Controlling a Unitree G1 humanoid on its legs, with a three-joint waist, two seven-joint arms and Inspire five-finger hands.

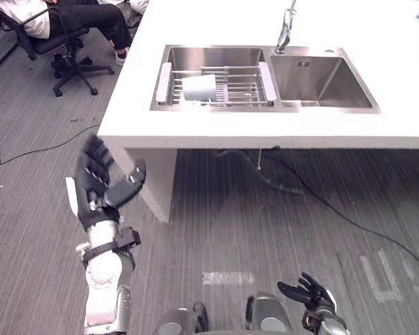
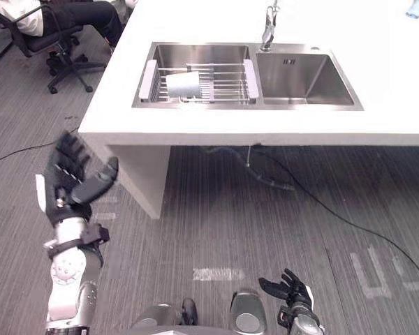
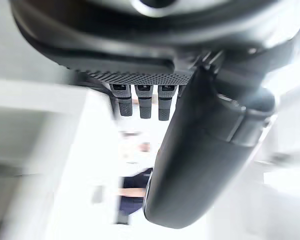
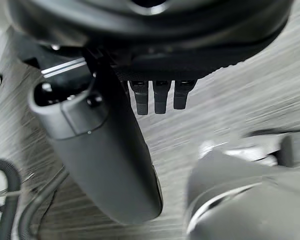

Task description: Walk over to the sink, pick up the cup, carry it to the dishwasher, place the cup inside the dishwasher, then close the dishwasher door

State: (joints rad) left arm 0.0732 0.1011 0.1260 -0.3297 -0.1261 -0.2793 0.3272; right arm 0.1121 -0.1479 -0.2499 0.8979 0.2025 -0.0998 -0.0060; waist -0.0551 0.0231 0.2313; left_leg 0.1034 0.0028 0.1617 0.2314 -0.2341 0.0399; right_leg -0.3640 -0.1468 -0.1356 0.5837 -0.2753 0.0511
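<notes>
A pale cup (image 1: 199,87) lies on its side on a wire rack (image 1: 241,87) in the left basin of a steel double sink (image 1: 321,80) set in a white counter (image 1: 195,125). My left hand (image 1: 94,185) is raised with straight spread fingers in front of the counter's near left corner, below and left of the cup, holding nothing. My right hand (image 1: 307,293) hangs low above the floor, fingers relaxed and empty. In the left wrist view the thumb (image 3: 200,165) and straight fingers (image 3: 142,102) point toward the white counter.
A faucet (image 1: 285,31) stands behind the sink. A person sits on a wheeled office chair (image 1: 70,59) at the far left. Cables (image 1: 314,199) trail across the grey carpet under and beside the counter. White tape marks (image 1: 227,278) lie on the floor.
</notes>
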